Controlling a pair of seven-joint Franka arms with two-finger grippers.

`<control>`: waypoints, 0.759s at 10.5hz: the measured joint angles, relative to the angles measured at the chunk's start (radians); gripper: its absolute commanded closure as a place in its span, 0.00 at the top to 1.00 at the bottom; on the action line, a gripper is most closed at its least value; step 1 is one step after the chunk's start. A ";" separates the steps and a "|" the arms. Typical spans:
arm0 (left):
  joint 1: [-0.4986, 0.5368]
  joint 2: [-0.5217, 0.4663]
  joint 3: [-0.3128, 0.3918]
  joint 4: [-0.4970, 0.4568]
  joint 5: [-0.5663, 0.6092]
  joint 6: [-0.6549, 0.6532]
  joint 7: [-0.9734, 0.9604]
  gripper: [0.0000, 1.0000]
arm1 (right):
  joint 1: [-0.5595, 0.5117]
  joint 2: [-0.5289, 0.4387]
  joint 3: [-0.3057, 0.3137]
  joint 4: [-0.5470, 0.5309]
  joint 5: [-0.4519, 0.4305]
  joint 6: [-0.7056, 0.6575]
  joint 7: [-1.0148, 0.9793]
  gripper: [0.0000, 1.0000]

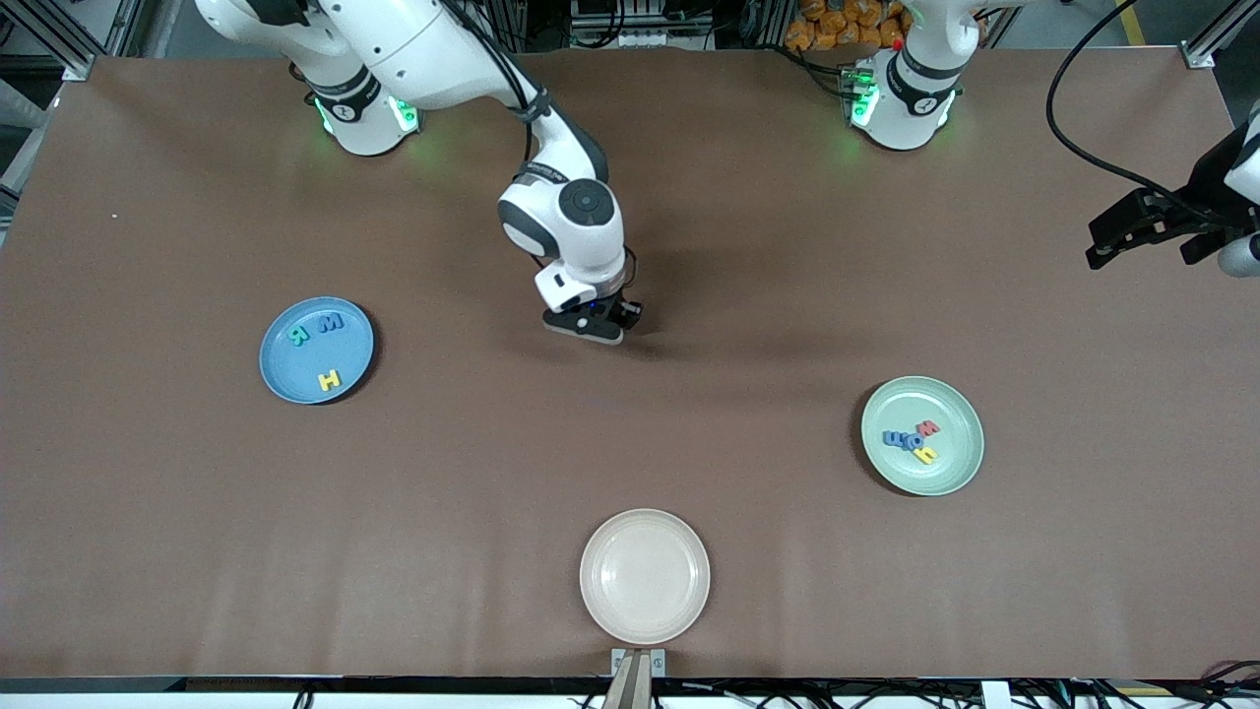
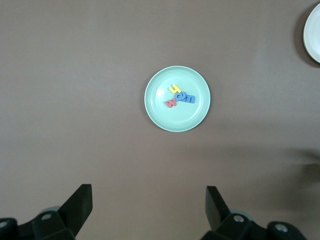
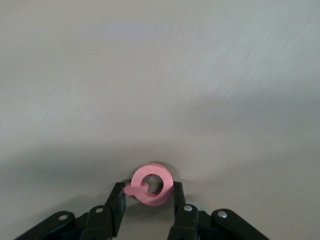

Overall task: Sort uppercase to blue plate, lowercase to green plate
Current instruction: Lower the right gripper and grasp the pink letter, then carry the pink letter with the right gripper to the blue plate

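On the brown tabletop (image 1: 177,512), toward the right arm's end, the blue plate (image 1: 285,369) carries three capitals: a teal-green R (image 1: 299,335) beside a blue M (image 1: 331,322), and a yellow H (image 1: 330,379) nearer the front camera than both. Next, over the bare middle of the tabletop, the right hand (image 3: 149,200) is lowered close to the surface, its fingers (image 3: 116,202) clamped on a pink-red Q (image 3: 151,183), seen only in the right wrist view. Nearest the front camera sits a cream-white plate (image 1: 645,576). Toward the left arm's end, the green plate (image 1: 950,463) holds four small letters bunched together and touching: a red w (image 1: 928,427), a yellow h (image 1: 925,454), and a blue m (image 1: 911,440) beside a small blue rounded letter (image 1: 893,438). The left hand (image 2: 149,207) waits up in the air at that end, its fingers (image 2: 80,202) spread wide apart with nothing between them.
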 measured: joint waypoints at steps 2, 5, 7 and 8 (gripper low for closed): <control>0.000 0.000 0.000 0.000 0.000 0.000 0.000 1.00 | -0.061 -0.023 -0.001 -0.016 -0.001 -0.024 -0.133 0.36; 0.000 0.000 -0.003 0.000 0.000 0.000 0.000 1.00 | -0.175 -0.078 -0.004 -0.092 -0.001 -0.028 -0.360 0.36; 0.000 0.000 -0.004 0.000 0.000 0.000 0.000 1.00 | -0.270 -0.133 -0.005 -0.159 -0.001 -0.031 -0.534 0.36; 0.000 0.000 -0.004 0.000 0.000 0.000 0.000 1.00 | -0.328 -0.169 -0.006 -0.195 -0.001 -0.038 -0.639 0.36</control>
